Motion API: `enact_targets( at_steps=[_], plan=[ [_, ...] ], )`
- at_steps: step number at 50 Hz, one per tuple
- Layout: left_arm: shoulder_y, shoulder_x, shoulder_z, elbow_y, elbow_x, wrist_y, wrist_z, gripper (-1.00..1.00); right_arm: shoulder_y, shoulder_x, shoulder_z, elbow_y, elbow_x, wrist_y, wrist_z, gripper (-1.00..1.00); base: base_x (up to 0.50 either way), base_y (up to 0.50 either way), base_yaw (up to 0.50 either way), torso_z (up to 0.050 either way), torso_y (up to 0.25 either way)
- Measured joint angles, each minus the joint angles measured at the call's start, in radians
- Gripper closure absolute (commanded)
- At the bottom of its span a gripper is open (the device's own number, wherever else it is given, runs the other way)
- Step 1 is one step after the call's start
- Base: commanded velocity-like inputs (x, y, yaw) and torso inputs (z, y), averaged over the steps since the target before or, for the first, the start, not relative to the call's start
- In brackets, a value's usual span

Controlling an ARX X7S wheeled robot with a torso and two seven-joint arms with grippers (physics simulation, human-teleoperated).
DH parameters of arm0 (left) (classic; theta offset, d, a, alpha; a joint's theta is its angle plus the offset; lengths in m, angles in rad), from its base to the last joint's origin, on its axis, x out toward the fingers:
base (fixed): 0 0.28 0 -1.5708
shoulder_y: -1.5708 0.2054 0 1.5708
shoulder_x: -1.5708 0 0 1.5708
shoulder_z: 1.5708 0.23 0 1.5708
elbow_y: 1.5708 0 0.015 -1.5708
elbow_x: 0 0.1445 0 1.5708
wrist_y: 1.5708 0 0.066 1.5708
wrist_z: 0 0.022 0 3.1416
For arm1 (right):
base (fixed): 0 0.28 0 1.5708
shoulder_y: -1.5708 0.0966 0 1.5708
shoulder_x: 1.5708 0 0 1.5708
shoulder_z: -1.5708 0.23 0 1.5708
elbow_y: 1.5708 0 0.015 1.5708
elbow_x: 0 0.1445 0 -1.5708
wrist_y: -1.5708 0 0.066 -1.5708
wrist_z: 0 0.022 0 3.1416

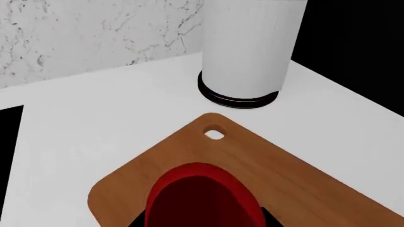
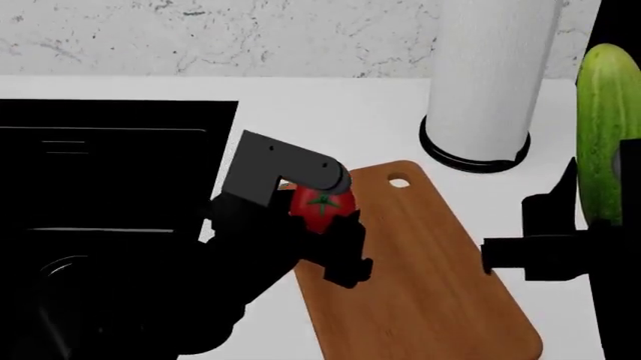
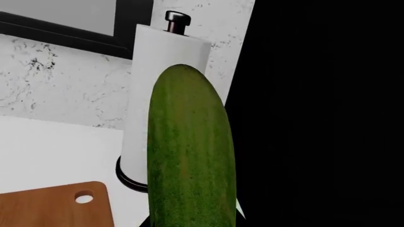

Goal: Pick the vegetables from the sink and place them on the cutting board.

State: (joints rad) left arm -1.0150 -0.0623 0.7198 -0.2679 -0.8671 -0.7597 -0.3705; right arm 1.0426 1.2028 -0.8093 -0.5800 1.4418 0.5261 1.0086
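Observation:
The red tomato (image 2: 322,206) with its green star stem is held in my left gripper (image 2: 326,217), shut on it, just above the left edge of the brown cutting board (image 2: 416,270). In the left wrist view the tomato (image 1: 202,196) fills the lower middle over the board (image 1: 303,179). My right gripper (image 2: 601,225) is shut on the green cucumber (image 2: 605,127), held upright above the counter to the right of the board. The cucumber (image 3: 189,156) stands tall in the right wrist view, the board's holed corner (image 3: 57,205) to its left. The black sink (image 2: 100,172) lies at the left.
A white paper-towel roll (image 2: 488,75) on a black base stands just behind the board's holed end. The white counter (image 2: 331,112) runs to a marbled wall behind. A dark panel rises at the far right.

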Motion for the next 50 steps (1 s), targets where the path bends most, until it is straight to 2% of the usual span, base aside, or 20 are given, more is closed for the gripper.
enact_targets(
  at_steps=[8,9,30,38,50],
  plan=[
    [0.015,-0.01,0.022,0.002,-0.003,0.009,-0.005,1.0,-0.006,-0.004,-0.001,0.001,-0.003,-0.003,0.0,1.0,0.0,0.0,0.0,0.0,0.001],
    [0.016,-0.011,0.025,0.003,-0.002,0.01,-0.005,-1.0,-0.007,-0.005,-0.002,0.002,-0.004,-0.004,0.0,1.0,0.0,0.0,0.0,0.0,0.0],
    [0.016,-0.032,0.039,0.058,-0.03,0.039,-0.022,-1.0,-0.015,-0.015,-0.003,0.012,0.004,-0.002,0.003,1.0,0.0,0.0,0.0,0.0,0.0],
    [-0.006,-0.063,-0.024,0.164,-0.093,0.042,-0.047,-1.0,0.053,-0.066,-0.009,0.081,0.166,0.088,-0.008,1.0,0.0,0.0,0.0,0.0,0.0],
    [-0.017,-0.117,-0.122,0.254,-0.139,0.083,-0.091,-1.0,0.195,-0.199,-0.045,0.301,0.482,0.256,-0.071,1.0,0.0,0.0,0.0,0.0,0.0]
  ],
)
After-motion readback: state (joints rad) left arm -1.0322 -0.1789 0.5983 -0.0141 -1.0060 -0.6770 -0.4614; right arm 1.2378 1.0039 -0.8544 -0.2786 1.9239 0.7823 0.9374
